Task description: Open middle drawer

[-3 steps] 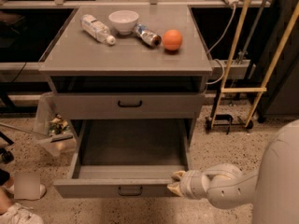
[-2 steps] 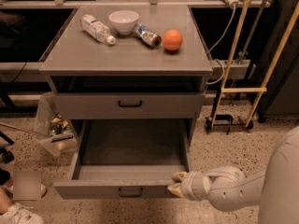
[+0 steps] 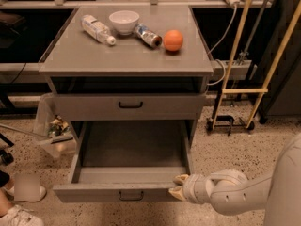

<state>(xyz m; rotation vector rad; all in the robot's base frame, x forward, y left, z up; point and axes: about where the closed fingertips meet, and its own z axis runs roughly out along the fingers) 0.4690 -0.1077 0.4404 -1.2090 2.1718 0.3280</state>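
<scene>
The middle drawer (image 3: 131, 149) is pulled far out of the grey cabinet, and its plain grey inside is bare. Its small black bar handle (image 3: 130, 196) sits centred on the front panel, low in the camera view. My gripper (image 3: 178, 186) is at the right end of that front panel, touching its corner, with the white arm reaching in from the lower right. Above it, the top drawer (image 3: 130, 106) is closed. The lowest drawer is hidden beneath the open one.
On the cabinet top (image 3: 94, 55) lie a plastic bottle (image 3: 97, 29), a white bowl (image 3: 124, 21), a can (image 3: 147, 36) and an orange (image 3: 173, 40). A clear bin (image 3: 52, 126) stands left of the cabinet. A yellow-framed cart (image 3: 235, 93) stands to the right. A shoe (image 3: 16, 216) is at lower left.
</scene>
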